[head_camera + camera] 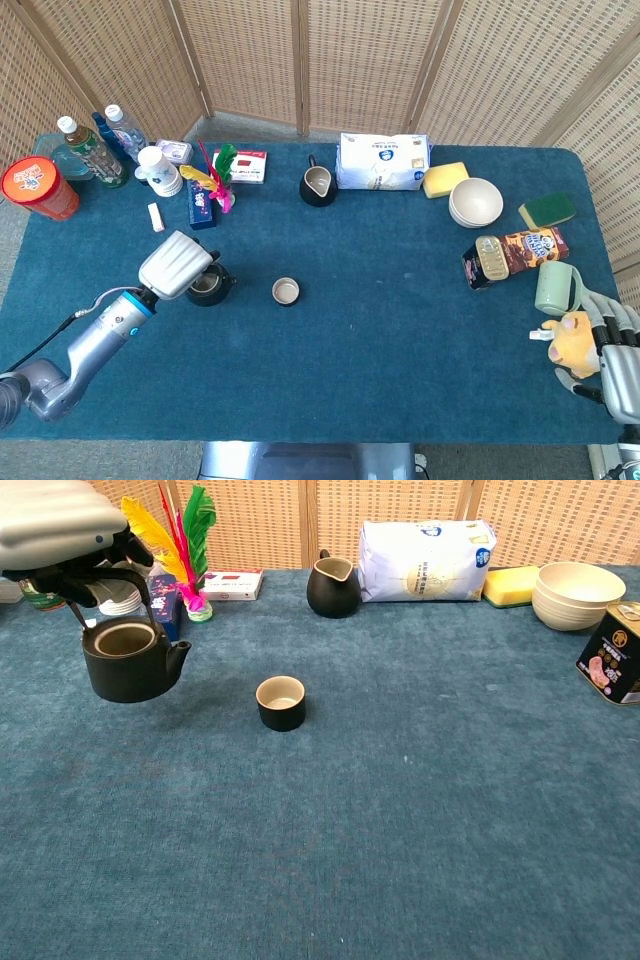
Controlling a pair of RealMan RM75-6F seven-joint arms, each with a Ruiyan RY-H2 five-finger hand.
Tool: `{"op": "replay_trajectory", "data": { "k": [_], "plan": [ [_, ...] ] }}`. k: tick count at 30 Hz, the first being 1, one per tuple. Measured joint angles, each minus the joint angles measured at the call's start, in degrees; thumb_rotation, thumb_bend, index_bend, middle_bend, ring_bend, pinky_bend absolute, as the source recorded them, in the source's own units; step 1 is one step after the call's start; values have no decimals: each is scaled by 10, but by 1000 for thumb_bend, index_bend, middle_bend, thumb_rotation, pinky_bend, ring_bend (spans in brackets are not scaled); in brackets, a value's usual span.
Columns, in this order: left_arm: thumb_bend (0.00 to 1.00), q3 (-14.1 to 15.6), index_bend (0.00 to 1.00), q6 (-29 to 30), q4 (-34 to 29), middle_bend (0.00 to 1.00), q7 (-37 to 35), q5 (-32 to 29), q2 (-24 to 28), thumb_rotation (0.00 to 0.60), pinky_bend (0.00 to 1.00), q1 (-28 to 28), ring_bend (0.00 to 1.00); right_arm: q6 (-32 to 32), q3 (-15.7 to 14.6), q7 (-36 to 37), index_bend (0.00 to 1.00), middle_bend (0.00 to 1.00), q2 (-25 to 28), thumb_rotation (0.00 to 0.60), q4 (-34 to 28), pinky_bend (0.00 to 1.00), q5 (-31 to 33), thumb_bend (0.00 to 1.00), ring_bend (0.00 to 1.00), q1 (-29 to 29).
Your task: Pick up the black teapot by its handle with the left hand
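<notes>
One thin wire handle is all that holds the black teapot (127,662), hooked in my left hand (58,530) and hanging clear of the counter (400,820), left of the small black cup (281,702). I judge a swing could slip it loose or knock the cup.

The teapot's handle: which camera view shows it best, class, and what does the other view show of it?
The chest view: the teapot hangs side-on, its wire handle rising from the body into the left robot hand. In the head view the hand covers the handle from above, leaving only part of the pot's rim and body showing.
</notes>
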Motion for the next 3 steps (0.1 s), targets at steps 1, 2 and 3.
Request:
{"op": "replay_trajectory", "data": {
  "k": [1,2,3],
  "plan": [
    [687,1,676,5,10,843,-6,9,-4,600,989,2,732,0,0,-1,0,0,0,581,0,0,0,0,0,0],
    [686,3,676,11,21,843,-14,19,-8,600,989,5,732,1,0,-1,0,0,-1,581,0,0,-1,0,0,0],
    [686,4,676,14,28,843,-19,25,-11,600,989,7,732,1,-1,-1,0,0,-1,580,0,0,-1,0,0,-1]
  ]
}}
